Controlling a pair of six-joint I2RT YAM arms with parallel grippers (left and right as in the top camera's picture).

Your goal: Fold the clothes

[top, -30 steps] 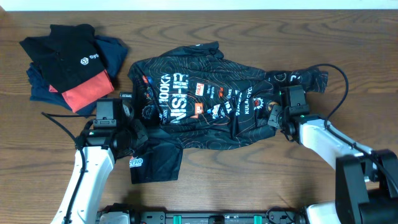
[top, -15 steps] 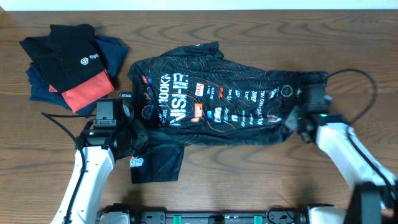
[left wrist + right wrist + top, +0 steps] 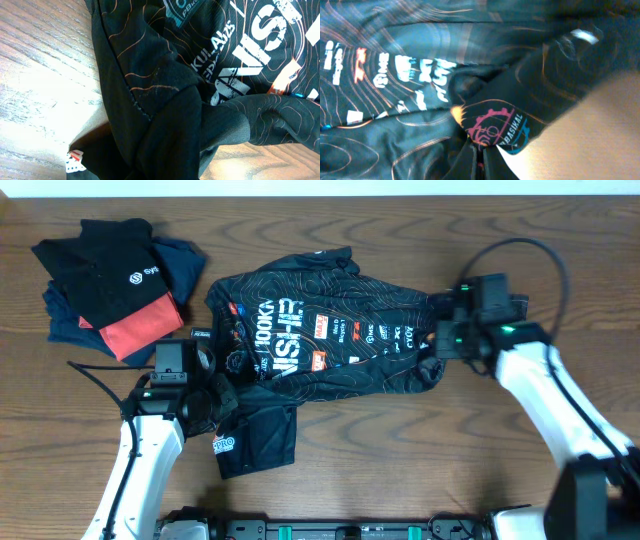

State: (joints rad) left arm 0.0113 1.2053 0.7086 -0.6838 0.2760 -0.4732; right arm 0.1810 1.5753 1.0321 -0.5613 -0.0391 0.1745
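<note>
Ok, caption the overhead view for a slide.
Left gripper and right gripper each pinch the black sponsor-printed jersey on the table.

The jersey (image 3: pixel 340 370) is thin, faintly shiny black cloth; the table (image 3: pixel 400 470) beneath is matt, grained wood.

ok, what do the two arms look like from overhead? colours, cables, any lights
Both look alike: white tubular links with black joints and boxy black wrist units. The left arm has a thin black cable looping off its outer side and a small green light. The right arm carries a black cable loop arching over the wrist and shows green lights. No markings are readable.
</note>
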